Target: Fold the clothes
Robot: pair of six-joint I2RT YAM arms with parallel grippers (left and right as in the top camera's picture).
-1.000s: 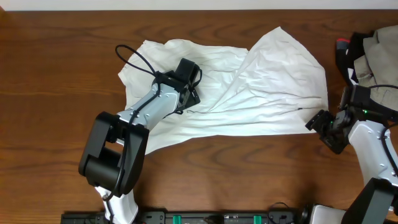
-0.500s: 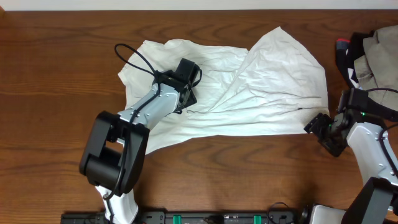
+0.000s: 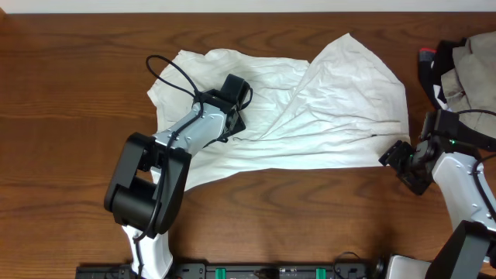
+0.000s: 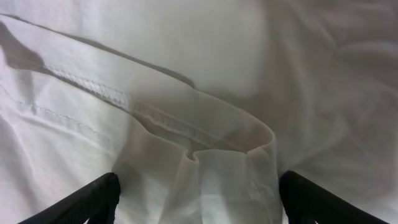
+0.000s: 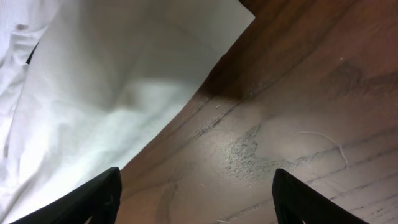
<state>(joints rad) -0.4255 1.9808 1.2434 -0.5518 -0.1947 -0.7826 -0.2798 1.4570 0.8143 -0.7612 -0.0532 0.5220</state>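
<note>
The clothes (image 3: 325, 108) are one large, wrinkled white garment spread across the back middle of the table. My left gripper (image 3: 236, 105) hovers low over its left half. In the left wrist view its jaws (image 4: 199, 180) stand wide open, with a raised fold of stitched hem (image 4: 205, 134) lying between and ahead of the black fingers (image 4: 93, 199). My right gripper (image 3: 395, 157) sits just off the garment's lower right corner (image 5: 236, 18). It is open (image 5: 196, 174) over bare wood, with nothing between its fingers.
A heap of beige and grey clothing (image 3: 473, 66) lies at the back right edge, with a dark object with a red tip (image 3: 426, 56) beside it. The brown wooden table (image 3: 70, 178) shows to the left of the garment and in front of it.
The left arm's lower links have swung slightly right while its gripper stays over the same fold. The right gripper has crept a little toward the garment's corner. The cloth has not moved.
</note>
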